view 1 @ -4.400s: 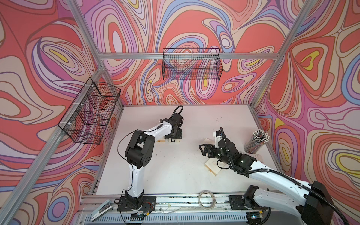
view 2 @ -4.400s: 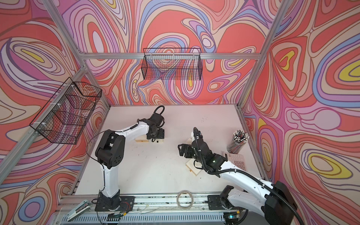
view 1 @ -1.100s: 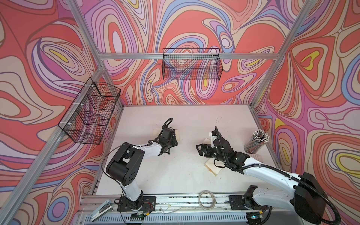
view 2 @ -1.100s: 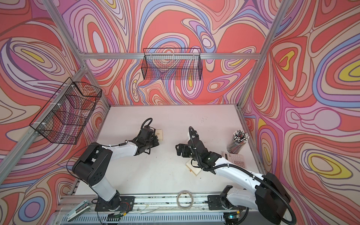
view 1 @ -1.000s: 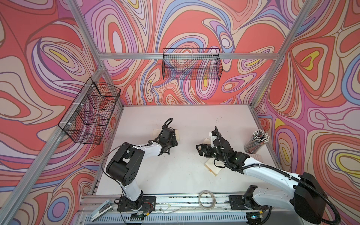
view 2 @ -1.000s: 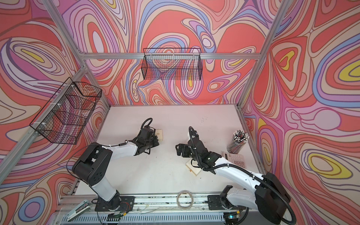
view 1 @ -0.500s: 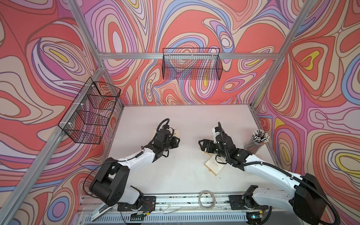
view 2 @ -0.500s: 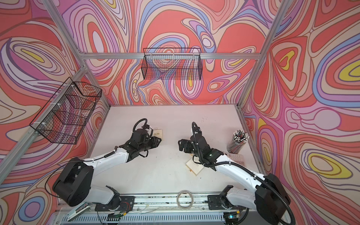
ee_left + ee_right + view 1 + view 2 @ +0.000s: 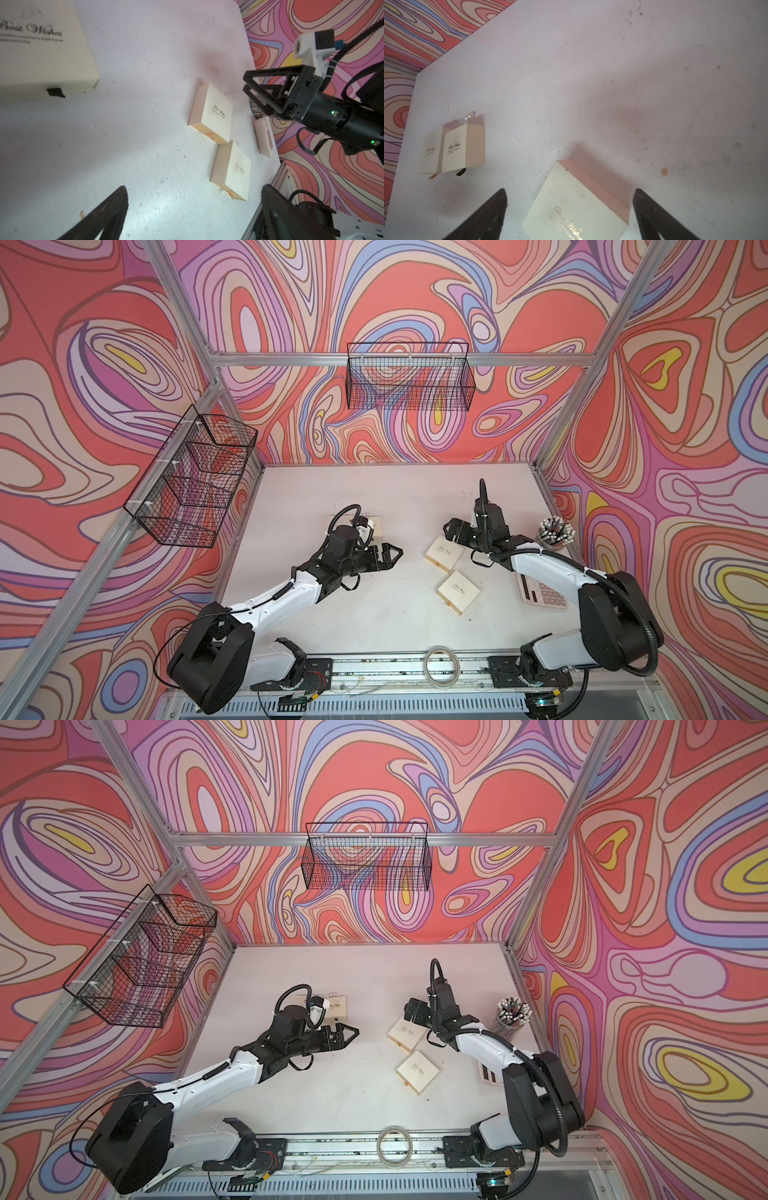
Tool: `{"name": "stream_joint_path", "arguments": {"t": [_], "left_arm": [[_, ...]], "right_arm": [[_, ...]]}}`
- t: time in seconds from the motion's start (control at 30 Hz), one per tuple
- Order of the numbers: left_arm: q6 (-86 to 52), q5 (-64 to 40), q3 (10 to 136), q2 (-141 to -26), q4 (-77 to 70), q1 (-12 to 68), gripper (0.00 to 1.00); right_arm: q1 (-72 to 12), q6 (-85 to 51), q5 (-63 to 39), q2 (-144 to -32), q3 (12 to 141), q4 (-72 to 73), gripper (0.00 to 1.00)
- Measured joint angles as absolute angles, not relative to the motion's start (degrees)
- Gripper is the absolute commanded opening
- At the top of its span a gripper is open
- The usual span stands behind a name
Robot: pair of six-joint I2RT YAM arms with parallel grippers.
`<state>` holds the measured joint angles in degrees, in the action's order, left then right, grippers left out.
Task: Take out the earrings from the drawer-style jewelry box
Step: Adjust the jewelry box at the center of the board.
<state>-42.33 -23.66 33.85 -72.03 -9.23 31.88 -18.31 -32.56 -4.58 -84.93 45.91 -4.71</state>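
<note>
We see both pairs of fingers released and empty. The left gripper (image 9: 388, 559) hangs over bare surface (image 9: 395, 497) near the box with the black tab (image 9: 41, 52). The right gripper (image 9: 452, 532) hovers above a second box (image 9: 571, 207), fingers spread to either side, likely lining up a grasp. The earrings (image 9: 469, 116) lie just behind the box with the black tab, at the end opposite the tab, so we judge them already out. Whether they touch it is unclear. Every drawer's inside is hidden.
</note>
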Motion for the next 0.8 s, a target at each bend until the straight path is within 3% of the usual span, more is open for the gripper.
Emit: {"name": "stream_joint_path", "arguments": {"t": [0.27,0.57,0.8], "left_arm": [[-46.4,-31.7,30.3,-72.5,-15.1,31.6,0.87],[-47.1,-36.5,32.3,-82.8,-17.5,36.6,0.76],[-49.3,-36.6,37.2,-92.6,-21.7,38.7,0.56]], "right_arm": [[-17.8,-33.8,-10.7,-89.4,46.5,-1.2,0.94],[-17.8,-37.4,-16.4,-89.5,42.4,4.6,0.91],[-20.0,-39.8,-18.1,-88.2,39.6,7.8,0.91]]}}
